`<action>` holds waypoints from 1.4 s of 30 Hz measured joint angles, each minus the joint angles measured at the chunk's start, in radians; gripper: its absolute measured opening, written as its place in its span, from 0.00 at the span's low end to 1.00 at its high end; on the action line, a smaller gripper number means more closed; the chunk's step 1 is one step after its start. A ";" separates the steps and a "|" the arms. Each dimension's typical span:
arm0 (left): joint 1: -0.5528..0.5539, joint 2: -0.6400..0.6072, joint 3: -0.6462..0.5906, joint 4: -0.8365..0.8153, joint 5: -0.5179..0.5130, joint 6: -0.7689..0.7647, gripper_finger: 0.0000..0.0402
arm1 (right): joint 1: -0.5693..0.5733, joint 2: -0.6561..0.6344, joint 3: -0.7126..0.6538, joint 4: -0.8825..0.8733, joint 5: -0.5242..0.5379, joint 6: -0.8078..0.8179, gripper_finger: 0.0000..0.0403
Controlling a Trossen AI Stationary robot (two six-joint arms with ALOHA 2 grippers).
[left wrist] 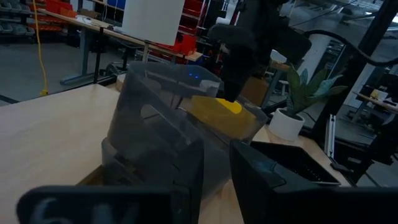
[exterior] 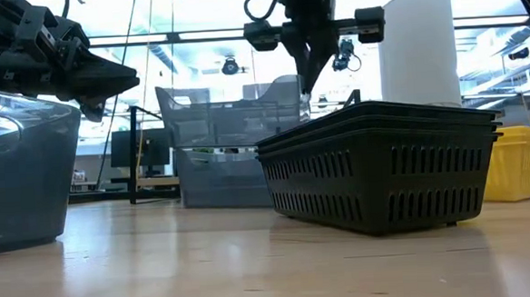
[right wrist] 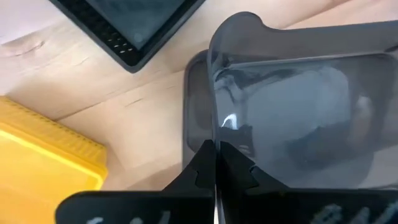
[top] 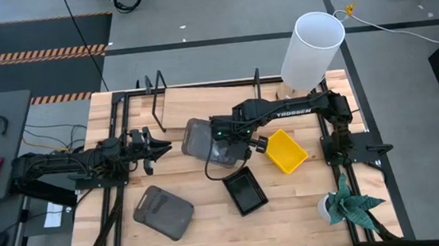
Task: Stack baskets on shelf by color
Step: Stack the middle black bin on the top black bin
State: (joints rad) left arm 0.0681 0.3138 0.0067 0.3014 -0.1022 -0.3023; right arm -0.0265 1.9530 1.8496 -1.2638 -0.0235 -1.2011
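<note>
1. A slatted light-wood surface [top: 212, 219] in a black frame is seen from above on a grey floor; shelving and glazing are seen beyond it in the low view.
2. The shelf [top: 202, 104] is found at the far edge, left of centre, with black wire uprights; nothing is seen on its board.
3. A tall white cylinder [top: 313, 49] is placed far right, a small potted plant [top: 346, 203] near right.
4. The right pincer [top: 223, 148] is positioned at the centre, over a grey basket [top: 208, 142]. In the right wrist view its fingers [right wrist: 205, 168] are pressed together on the thin rim of that basket; a second grey basket appears nested beneath it.
5. The left pincer [top: 154, 150] is held at the left, just beside the grey basket, fingers spread apart, nothing held.
6. Black mesh baskets [top: 245, 190], seemingly stacked in the low view, are located near the centre.
7. A yellow basket [top: 286, 150] is located right of centre, just beside the right pincer.
8. A further grey basket [top: 163, 211] stands upright, near left, apart from the rest.
</note>
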 joint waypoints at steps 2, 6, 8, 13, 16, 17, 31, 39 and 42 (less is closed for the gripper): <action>0.000 0.000 0.000 0.000 0.000 0.000 0.21 | 0.000 -0.016 0.000 0.009 0.001 0.001 0.01; 0.000 0.000 0.000 0.000 0.000 0.000 0.22 | 0.000 -0.041 0.001 0.017 0.005 0.017 0.01; 0.000 0.000 0.000 0.000 0.000 0.000 0.23 | 0.000 -0.051 0.000 0.016 0.011 0.037 0.01; 0.000 0.000 0.000 0.000 0.000 0.000 0.23 | -0.003 -0.062 0.000 0.005 -0.007 0.057 0.01; 0.000 0.000 0.000 0.000 0.000 0.000 0.23 | -0.002 -0.061 0.000 -0.001 -0.027 0.056 0.01; 0.000 0.000 0.000 0.000 0.000 0.000 0.23 | -0.002 -0.059 0.000 -0.001 -0.031 0.056 0.01; 0.000 0.000 0.000 0.000 0.000 0.000 0.22 | -0.018 -0.056 -0.125 0.090 -0.082 0.004 0.01; 0.000 0.000 0.000 0.000 0.000 0.000 0.21 | -0.015 -0.056 -0.144 0.141 -0.083 0.004 0.03; 0.000 0.000 0.000 0.000 0.000 0.000 0.21 | -0.015 -0.056 -0.144 0.143 -0.076 0.027 0.05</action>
State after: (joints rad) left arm 0.0680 0.3138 0.0064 0.3013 -0.1024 -0.3023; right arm -0.0418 1.8973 1.7058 -1.1212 -0.0993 -1.1740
